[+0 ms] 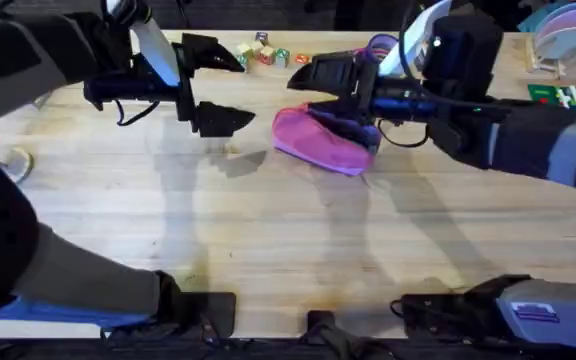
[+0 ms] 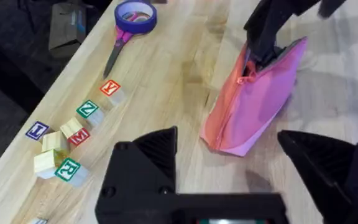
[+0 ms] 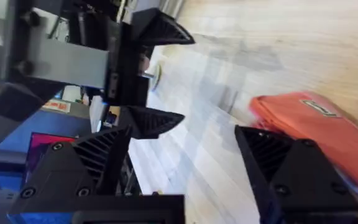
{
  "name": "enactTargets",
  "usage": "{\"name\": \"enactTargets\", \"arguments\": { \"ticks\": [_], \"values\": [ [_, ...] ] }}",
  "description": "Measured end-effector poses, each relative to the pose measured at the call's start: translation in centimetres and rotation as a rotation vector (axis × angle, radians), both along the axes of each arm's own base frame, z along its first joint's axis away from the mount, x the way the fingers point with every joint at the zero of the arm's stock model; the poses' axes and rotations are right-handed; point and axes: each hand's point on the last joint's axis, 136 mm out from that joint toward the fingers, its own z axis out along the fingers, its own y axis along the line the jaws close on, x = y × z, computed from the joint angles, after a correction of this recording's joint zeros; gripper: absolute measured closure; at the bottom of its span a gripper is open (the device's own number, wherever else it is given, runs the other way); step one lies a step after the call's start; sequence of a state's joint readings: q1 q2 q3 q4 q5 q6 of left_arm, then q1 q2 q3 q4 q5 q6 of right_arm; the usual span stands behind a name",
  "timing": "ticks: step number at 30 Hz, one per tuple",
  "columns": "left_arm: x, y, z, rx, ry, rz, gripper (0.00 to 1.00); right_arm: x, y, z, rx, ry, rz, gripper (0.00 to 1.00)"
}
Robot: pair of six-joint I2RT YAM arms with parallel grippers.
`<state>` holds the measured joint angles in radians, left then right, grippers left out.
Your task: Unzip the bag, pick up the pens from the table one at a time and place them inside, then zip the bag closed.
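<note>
Pink bag (image 1: 320, 142) lying on the table (image 1: 288, 250), a little right of the middle and toward the far side, long axis running from far left to near right. In the left wrist view, red-orange zipper edge along one long side, with a small pull tab (image 2: 248, 78) near the end beside the right arm's fingers. Zipper perhaps partly open, hard to judge from these views.

Right gripper (image 1: 318, 72) hanging just over the far end of the bag, jaws spread wide, nothing between them; dark right arm covering part of the bag's far right side in the overhead view. Left gripper (image 1: 215, 85) well left of the bag and apart from it, above bare wood, jaws also spread wide and empty.

Around: a row of small wooden letter blocks (image 1: 264, 54) on the far edge between the two grippers, purple-handled scissors (image 2: 129, 25) farther right of the blocks, just beyond the bag. Stacked plates (image 1: 568, 25) in a rack at the far right corner, a green item (image 1: 563, 97) beside them.
</note>
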<state>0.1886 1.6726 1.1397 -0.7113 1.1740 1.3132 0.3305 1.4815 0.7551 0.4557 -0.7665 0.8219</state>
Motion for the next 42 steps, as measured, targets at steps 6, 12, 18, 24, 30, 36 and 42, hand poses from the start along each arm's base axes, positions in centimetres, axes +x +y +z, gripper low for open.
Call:
{"name": "enactTargets", "arguments": {
  "ticks": [6, 12, 18, 24, 30, 36, 42],
  "values": [
    [0.0, 0.0, 0.0, 0.000, 0.000, 0.000, 0.009, -0.6, -0.2, 2.5, 0.015, -0.082, 0.007, 0.004],
    [0.0, 0.0, 0.0, 0.000, 0.000, 0.000, 0.009, -1.7, -0.5, 4.4, 0.002, -0.153, 0.021, 0.005],
    [0.0, 0.0, 0.0, 0.000, 0.000, 0.000, 0.008, -3.9, -1.6, 1.2, -0.154, -0.032, 0.037, 0.006],
    [0.0, 0.0, 0.0, 0.004, -0.008, -0.003, 0.009, -5.3, -2.0, 0.4, -0.405, -0.056, 0.017, 0.006],
    [0.1, 0.1, -0.3, 0.039, -0.067, -0.024, 0.008, -6.0, -1.5, 3.3, -0.565, -0.217, -0.059, 0.005],
    [0.1, 0.1, -0.3, 0.062, -0.129, -0.050, 0.008, -7.4, -0.2, 4.1, -0.656, -0.293, -0.138, 0.005],
    [0.1, -0.1, -1.0, 0.048, -0.147, -0.078, 0.007, -7.7, -0.1, 4.2, -0.683, -0.288, -0.235, 0.005]
  ]
}}
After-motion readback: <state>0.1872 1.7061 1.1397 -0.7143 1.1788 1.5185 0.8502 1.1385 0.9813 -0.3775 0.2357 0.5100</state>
